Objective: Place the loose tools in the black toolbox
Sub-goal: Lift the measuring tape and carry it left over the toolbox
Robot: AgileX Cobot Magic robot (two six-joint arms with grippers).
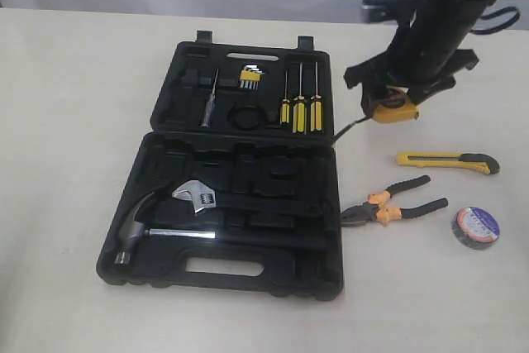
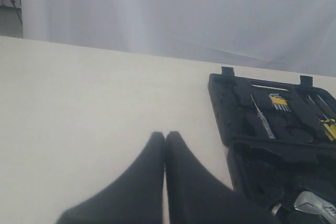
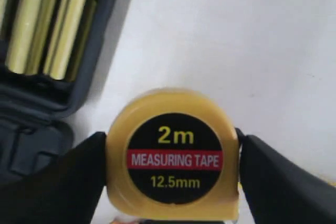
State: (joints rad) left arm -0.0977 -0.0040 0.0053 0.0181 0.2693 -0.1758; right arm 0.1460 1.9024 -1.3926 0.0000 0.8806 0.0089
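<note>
The yellow tape measure [image 3: 173, 156] has a round black label. It reads "2m" in yellow, "MEASURING TAPE" in white on a red strip, and "12.5mm" in yellow under that. The black tape roll [image 1: 475, 227] has a blue and white label, but its words are too small to read.

The right arm is black. It comes down from over the far right corner of the table and leans in a little toward the black toolbox [image 1: 289, 274]. The right gripper [image 1: 393, 98] points down. Its two black fingers [image 3: 52, 182] press on the two sides of the tape measure and squeeze it tight. The tape measure is just beside the open lid of the toolbox, on the side toward the right edge of the table. It does not touch the table.

The left gripper [image 2: 165, 139] shows only in its own camera. It is held high over bare table, and its two fingers are pressed together with nothing between them. The toolbox lies off to one side of it.

The yellow and black utility knife [image 1: 446, 160] lies flat near the right edge. The pliers [image 1: 393, 202] with orange and black handles lie just beside the toolbox, with their nose toward it. The tape roll lies closest to the right edge, near the pliers' handles.

Inside the toolbox are a hammer [image 1: 149, 233], a wrench [image 1: 197, 196] and three yellow screwdrivers [image 1: 299, 105].
</note>
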